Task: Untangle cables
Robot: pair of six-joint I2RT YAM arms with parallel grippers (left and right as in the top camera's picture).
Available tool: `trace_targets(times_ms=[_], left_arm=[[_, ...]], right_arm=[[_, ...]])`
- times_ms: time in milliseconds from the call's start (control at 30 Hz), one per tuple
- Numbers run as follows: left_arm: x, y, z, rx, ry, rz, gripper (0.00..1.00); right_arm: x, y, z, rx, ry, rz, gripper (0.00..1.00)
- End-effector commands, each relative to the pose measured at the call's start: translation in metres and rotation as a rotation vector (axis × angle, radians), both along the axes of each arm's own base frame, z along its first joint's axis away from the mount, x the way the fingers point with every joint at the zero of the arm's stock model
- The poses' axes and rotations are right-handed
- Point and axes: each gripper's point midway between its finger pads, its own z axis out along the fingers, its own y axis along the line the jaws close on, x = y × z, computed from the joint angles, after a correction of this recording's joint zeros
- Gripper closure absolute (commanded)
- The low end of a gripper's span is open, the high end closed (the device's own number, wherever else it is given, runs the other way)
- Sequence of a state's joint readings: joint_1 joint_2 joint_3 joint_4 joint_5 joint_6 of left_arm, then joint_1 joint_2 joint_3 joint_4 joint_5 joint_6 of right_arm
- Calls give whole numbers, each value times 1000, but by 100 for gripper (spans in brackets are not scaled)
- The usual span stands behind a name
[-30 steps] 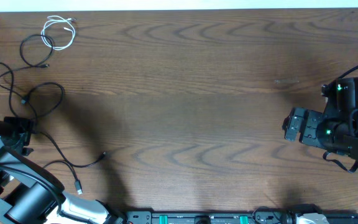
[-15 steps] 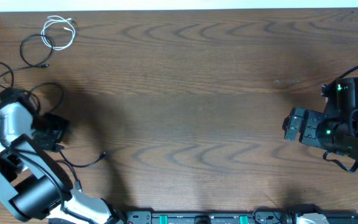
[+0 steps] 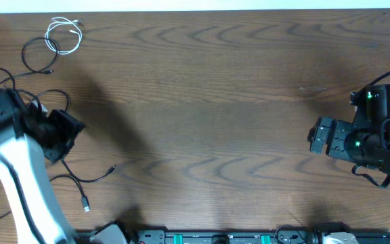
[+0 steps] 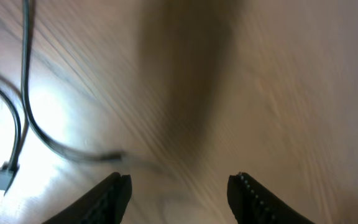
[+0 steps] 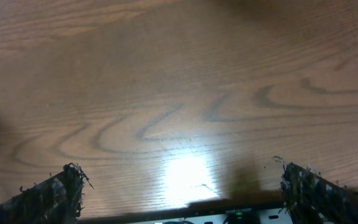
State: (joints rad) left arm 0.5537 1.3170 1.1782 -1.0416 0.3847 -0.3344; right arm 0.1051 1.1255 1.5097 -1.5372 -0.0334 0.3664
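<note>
Looking along the table's (image 3: pixel 202 102) far-left edge, you see the cables (image 4: pixel 25 74) lying in loose loops, mostly thin and black with small plugs, plus one white coil (image 3: pixel 64 35) at the back corner. Your left gripper (image 4: pixel 179 186) stands partly spread, holding nothing; your right gripper (image 5: pixel 179 186) gapes wide, also holding nothing.

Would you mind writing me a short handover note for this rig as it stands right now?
Left gripper: open, empty, over the left side of the table, black cables beside it.
Right gripper: open, empty, at the right edge, far from any cable.
White cable: loosely coiled in the far left corner, a small black loop at its edge.
Done: cables lie spread out, not balled.
Left: part the black cables crossing near the left gripper, and the loop from the white cable.
</note>
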Motion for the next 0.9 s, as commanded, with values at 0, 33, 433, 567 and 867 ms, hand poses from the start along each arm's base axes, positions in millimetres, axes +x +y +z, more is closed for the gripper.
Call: trace_targets(times_ms=[0,33,433,567,867], left_arm=[[-14,-38,40,37,-136,-165,41],[-21,-49,49,50,-159,-193,40],[-118,-146,78,69,-305,-506,25],[-143,-153,67,41,-310,-494,25],[-169,-156,55,30,-288,-487,1]], right_arm=[[0,-2,1,-1,-3,-14,1],[0,-2,1,-1,-3,-14,1],[0,-2,1,-1,-3,-14,1],[0,-2,1,-1,-3,-14,1],[0,-2,1,-1,-3,-14,1]])
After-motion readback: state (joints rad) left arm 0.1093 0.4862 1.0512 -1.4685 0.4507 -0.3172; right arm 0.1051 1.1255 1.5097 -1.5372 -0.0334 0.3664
